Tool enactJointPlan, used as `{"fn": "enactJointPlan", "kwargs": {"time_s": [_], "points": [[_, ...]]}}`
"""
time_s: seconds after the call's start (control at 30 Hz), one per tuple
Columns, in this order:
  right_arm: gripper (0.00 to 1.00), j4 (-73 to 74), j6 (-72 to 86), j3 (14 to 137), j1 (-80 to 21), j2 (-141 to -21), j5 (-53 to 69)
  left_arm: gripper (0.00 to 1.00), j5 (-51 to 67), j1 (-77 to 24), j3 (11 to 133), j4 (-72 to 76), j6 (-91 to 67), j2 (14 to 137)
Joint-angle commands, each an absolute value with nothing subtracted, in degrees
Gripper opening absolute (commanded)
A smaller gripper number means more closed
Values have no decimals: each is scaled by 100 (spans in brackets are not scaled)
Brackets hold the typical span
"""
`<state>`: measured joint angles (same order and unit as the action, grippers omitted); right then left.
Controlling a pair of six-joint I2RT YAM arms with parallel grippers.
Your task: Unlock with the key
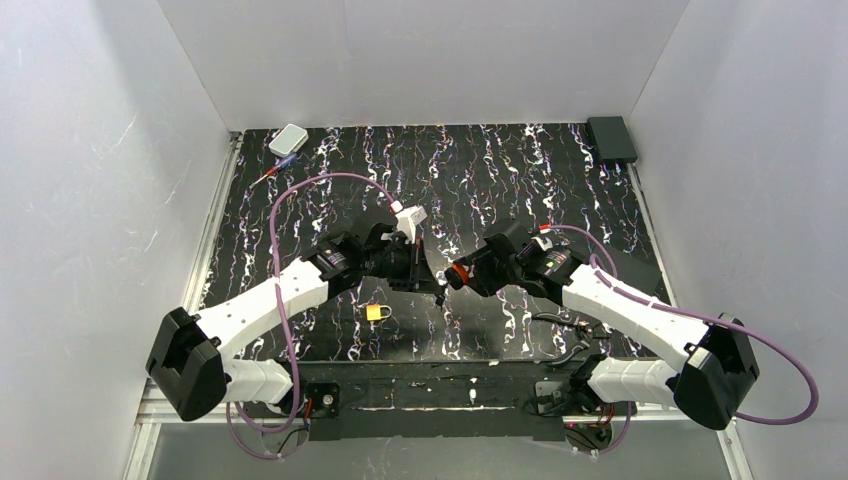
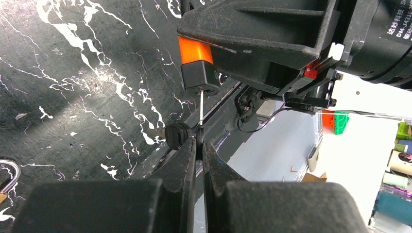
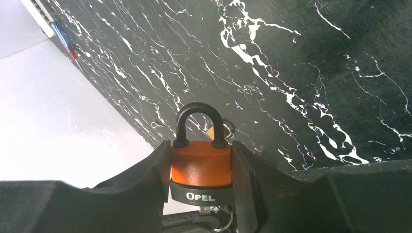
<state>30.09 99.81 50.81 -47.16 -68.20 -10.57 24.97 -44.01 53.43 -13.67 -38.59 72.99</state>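
- We see the right gripper (image 3: 200, 148) clamped on the orange OPEL padlock (image 3: 200, 167), one finger on each side of its body. Both legs of the black shackle are seated.
- The left gripper (image 2: 199, 143) is pinched almost closed on the key (image 2: 201, 110), just beneath the orange OPEL padlock's black base.
- The key's thin blade reaches the keyhole there; we cannot tell how deep it goes.
- A small yellow padlock (image 1: 377, 312) lies on the marbled table (image 1: 520, 180) near the orange OPEL padlock, on the left arm's side.
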Motion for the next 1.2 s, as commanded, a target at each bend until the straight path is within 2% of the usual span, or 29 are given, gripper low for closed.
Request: {"fn": "enactJointPlan", "kwargs": {"time_s": [0.0,1.17], "points": [[1,2827,10104,5168,-4729,-6746,-1064,0,2360,-4434,5574,-1286,-3929,7359],[1,3236,10073,5334,-4730,-6785,-1512,0,2062,-4544,5651,-1239,-4422,7462]]}}
